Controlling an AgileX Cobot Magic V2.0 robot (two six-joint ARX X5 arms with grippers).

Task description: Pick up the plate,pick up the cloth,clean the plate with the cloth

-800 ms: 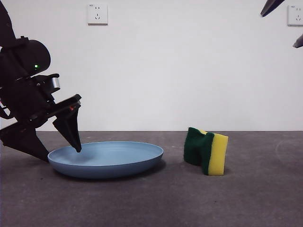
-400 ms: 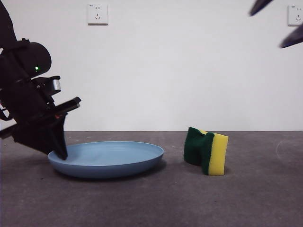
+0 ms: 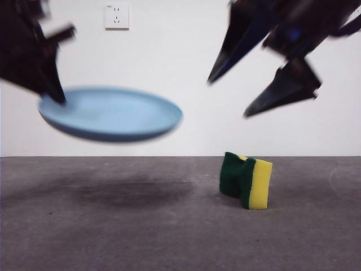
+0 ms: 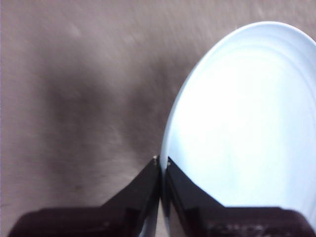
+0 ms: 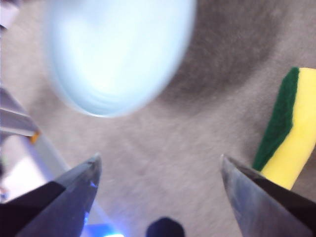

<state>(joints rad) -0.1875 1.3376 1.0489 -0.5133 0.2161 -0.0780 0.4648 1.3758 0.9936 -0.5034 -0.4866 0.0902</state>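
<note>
The light-blue plate [image 3: 113, 114] hangs in the air at the left of the front view, well above the table. My left gripper [image 3: 55, 93] is shut on its left rim. In the left wrist view the gripper [image 4: 161, 160] pinches the rim of the plate [image 4: 242, 123] between its jaws. The cloth, a yellow and dark green sponge [image 3: 246, 179], stands on the table to the right. My right gripper [image 3: 237, 96] is open, high above the sponge. The right wrist view shows that gripper [image 5: 158, 163] with jaws wide apart, the sponge [image 5: 289, 133] beside one jaw and the plate [image 5: 118, 54] farther off.
A dark grey table top [image 3: 169, 237] runs across the front view, with a white wall behind it. A wall socket [image 3: 116, 17] sits high on the left. The plate casts a soft shadow [image 3: 113, 192] on the table.
The left gripper has lifted the plate off the table and up. The right arm has come down from the top right corner, jaws open, to above the sponge.
</note>
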